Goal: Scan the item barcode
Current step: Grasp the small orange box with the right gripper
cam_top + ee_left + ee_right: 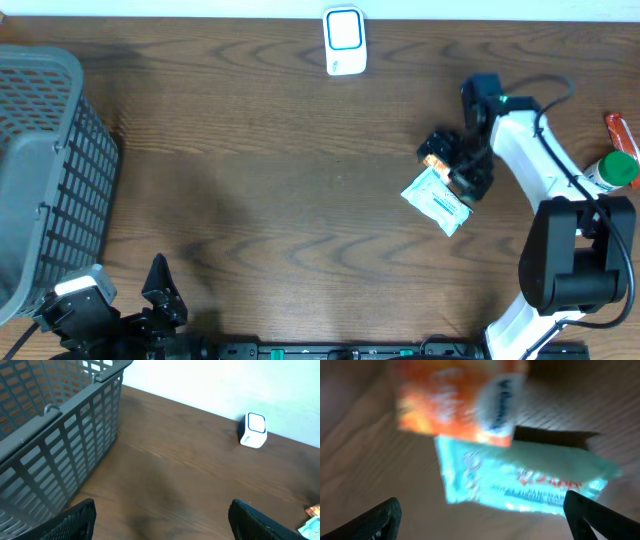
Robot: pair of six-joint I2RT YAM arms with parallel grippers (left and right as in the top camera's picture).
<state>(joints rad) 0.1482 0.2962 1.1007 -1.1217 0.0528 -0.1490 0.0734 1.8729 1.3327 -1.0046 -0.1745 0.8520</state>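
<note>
On the dark wooden table (300, 200), our right gripper (485, 519) hangs wide open and empty above the teal pouch (520, 480); closing here, we might pinch the overlapping orange packet (455, 400) too.

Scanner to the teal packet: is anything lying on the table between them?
Nothing. In the overhead view the table is bare between the scanner and the teal packet. The left wrist view agrees.
</note>
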